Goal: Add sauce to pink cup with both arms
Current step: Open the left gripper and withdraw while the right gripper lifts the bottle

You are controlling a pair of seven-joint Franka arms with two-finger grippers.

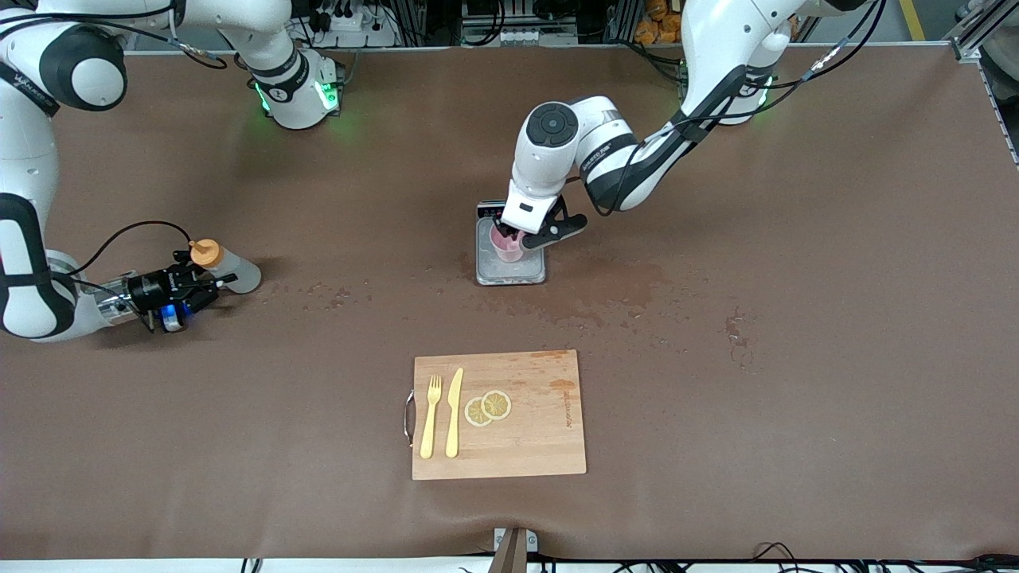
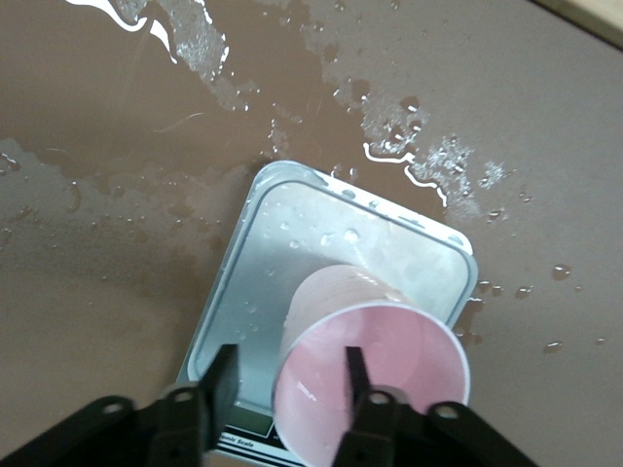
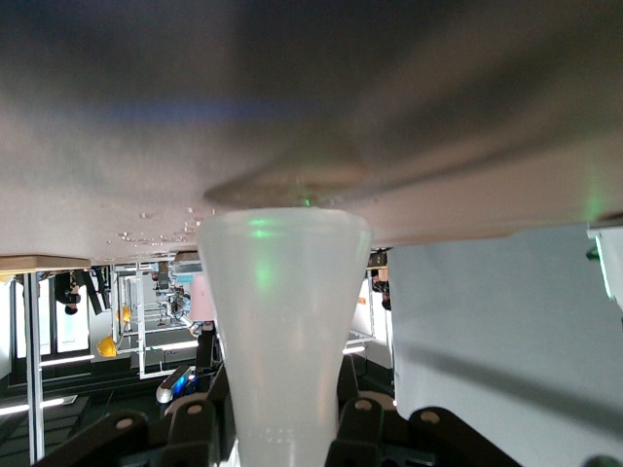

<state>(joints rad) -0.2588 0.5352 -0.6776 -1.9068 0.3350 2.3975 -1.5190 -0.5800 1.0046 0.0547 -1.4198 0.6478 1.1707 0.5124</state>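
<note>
The pink cup (image 1: 506,247) stands on the grey scale (image 1: 511,272) near the table's middle. My left gripper (image 1: 514,236) is down at the cup. In the left wrist view (image 2: 287,375) it is open and straddles the cup's (image 2: 389,350) rim, one finger inside the cup and one outside over the scale (image 2: 321,253). My right gripper (image 1: 208,286) is low at the right arm's end of the table, shut on the sauce bottle (image 1: 239,272). The bottle is tilted, its orange cap (image 1: 205,253) toward the arm. In the right wrist view (image 3: 282,399) the fingers press the whitish bottle (image 3: 282,292) on both sides, its base at the table.
A wooden cutting board (image 1: 541,446) lies nearer to the front camera than the scale, with a yellow fork (image 1: 431,418), a yellow knife (image 1: 454,414) and two lemon slices (image 1: 488,407) on it. Wet patches (image 1: 621,294) and droplets (image 2: 419,156) lie around the scale.
</note>
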